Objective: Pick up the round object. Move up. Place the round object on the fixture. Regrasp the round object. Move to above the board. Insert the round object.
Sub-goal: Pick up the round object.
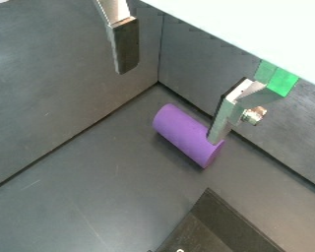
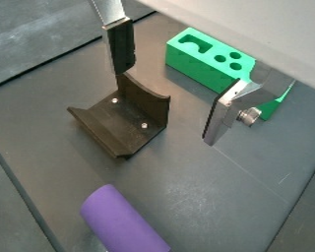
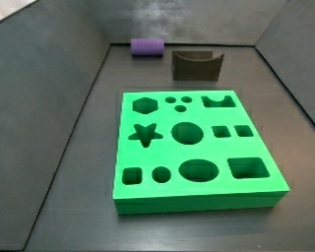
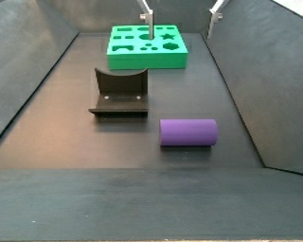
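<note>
The round object, a short purple cylinder (image 1: 187,135) (image 2: 121,222) (image 3: 149,46) (image 4: 188,132), lies on its side on the dark floor beside the fixture. The fixture (image 2: 121,123) (image 3: 196,64) (image 4: 118,93) is a dark block with a curved notch, and the notch holds nothing. The green board (image 3: 167,116) (image 4: 148,59) (image 2: 187,67) with shaped holes lies flat beyond it. My gripper (image 1: 169,103) (image 2: 169,106) (image 4: 180,17) hangs open well above the floor, over the area of the cylinder and fixture. Nothing is between its fingers (image 1: 125,44).
Grey walls (image 3: 68,59) enclose the floor on all sides. The cylinder lies close to a wall corner (image 1: 157,87). A strip of bare floor (image 4: 129,142) runs between fixture and cylinder.
</note>
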You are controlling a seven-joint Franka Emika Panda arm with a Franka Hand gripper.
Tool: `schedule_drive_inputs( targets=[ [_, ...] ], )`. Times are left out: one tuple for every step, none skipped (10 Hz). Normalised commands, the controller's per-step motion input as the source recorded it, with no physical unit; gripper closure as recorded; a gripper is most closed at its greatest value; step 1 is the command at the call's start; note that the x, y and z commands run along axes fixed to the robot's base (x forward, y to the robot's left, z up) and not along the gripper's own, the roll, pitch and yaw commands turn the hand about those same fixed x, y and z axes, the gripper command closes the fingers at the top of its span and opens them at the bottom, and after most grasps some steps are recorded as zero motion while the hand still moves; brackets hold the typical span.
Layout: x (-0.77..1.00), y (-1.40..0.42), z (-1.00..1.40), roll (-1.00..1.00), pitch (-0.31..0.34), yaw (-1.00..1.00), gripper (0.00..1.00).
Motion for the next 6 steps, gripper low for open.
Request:
schedule_drive_inputs(
  targets=[
    [-0.16,0.0,0.0,0.0,-0.08,0.0,0.0],
    [-0.19,0.18,-0.29,0.0,-0.07,-0.3,0.0],
    [0.0,0.23,-0.35,0.02,0.0,-0.76,0.0],
    [0.05,0.25,-0.32,0.07,0.009,-0.72,0.0],
    [0.1,0.16,-0.31,0.04,0.016,-0.85,0.0],
    [0.03,0.1,-0.26,0.01,0.01,-0.92,0.0]
  ],
)
